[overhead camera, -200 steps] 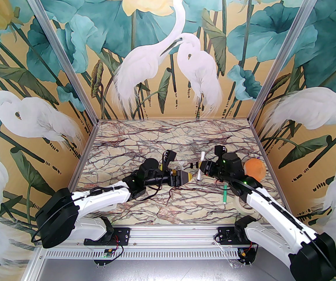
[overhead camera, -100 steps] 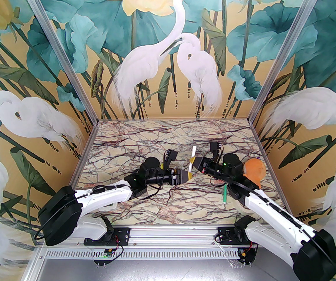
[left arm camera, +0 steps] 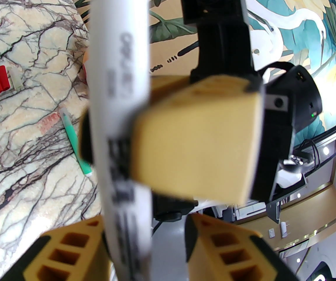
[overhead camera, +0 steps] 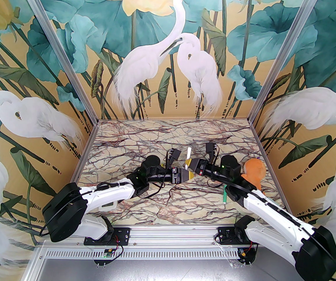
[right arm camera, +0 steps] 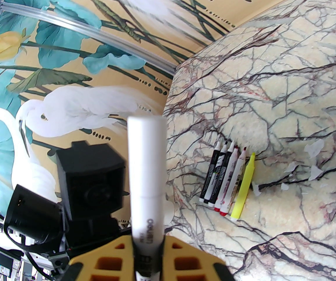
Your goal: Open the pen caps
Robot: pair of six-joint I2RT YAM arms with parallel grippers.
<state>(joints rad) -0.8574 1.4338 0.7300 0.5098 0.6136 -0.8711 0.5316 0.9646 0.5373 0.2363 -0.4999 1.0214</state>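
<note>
One white marker [right arm camera: 148, 215], cap [right arm camera: 146, 157] on: right pincer [overhead camera: 193, 165] clamps, left pincer [left arm camera: 144, 227] straddles.

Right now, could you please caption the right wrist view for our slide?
Right gripper clamps a white marker above the marble table, a row of uncapped markers lying beyond.

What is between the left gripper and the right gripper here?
A white marker stands between the left gripper and the right gripper in the top view. The right wrist view shows the right jaws shut on it.
</note>
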